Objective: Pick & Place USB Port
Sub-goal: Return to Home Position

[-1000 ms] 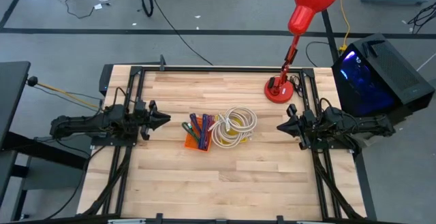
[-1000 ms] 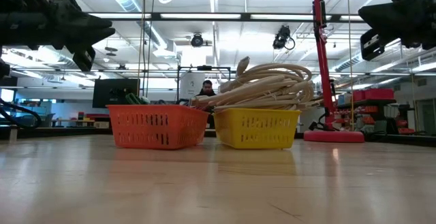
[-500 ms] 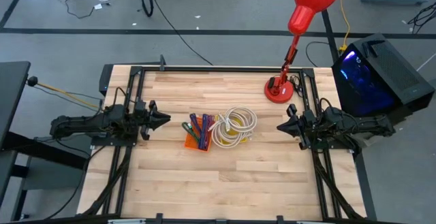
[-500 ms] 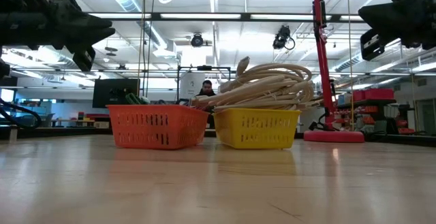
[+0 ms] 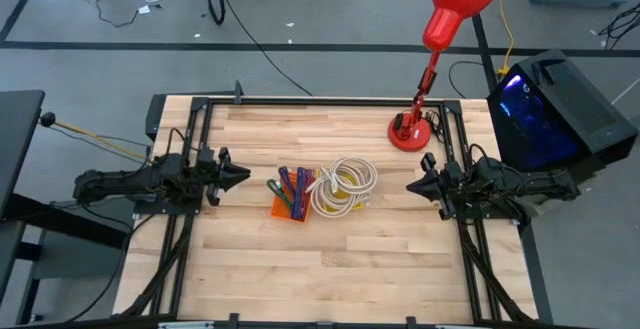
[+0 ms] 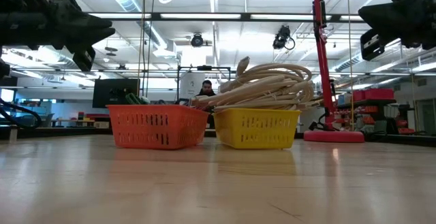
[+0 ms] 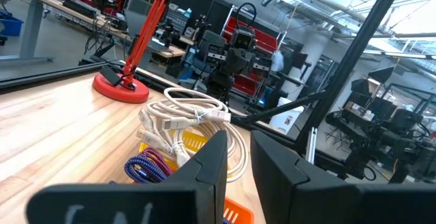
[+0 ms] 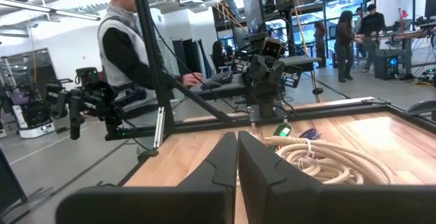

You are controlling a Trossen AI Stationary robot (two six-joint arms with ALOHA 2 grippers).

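Right, from my seat both arms are parked at the edges of the table [image 5: 300,269] with nothing in either claw. Taking the high view as my dial, with the bins at its middle, the left gripper [image 5: 243,176] hangs out at 9 o'clock, well apart from the bins. Through its wrist camera I see a slim gap between its two fingers [image 7: 208,169], and nothing sits in that gap. The right gripper [image 5: 412,185] waits at 3 o'clock, also well apart from the bins, and its fingertips [image 8: 228,157] are pressed together on air.

The orange bin [image 5: 288,210] and the yellow bin [image 6: 257,129] stand side by side, orange at 9 o'clock of yellow, so close I cannot tell whether they touch. The coloured USB cables [image 5: 290,184] lie inside the orange bin, purple, red and green strands bunched together. A pale coiled cable [image 5: 345,184] is heaped in the yellow bin, its loops spilling over the rim and rising above it in the low view.

The red desk lamp [image 5: 408,134] stands on the table at about 1 o'clock of the bins. Off the table at 3 o'clock sits a dark computer case [image 5: 550,109] glowing blue. Beyond the table, the right wrist camera catches a person [image 8: 122,43] standing at a bench.
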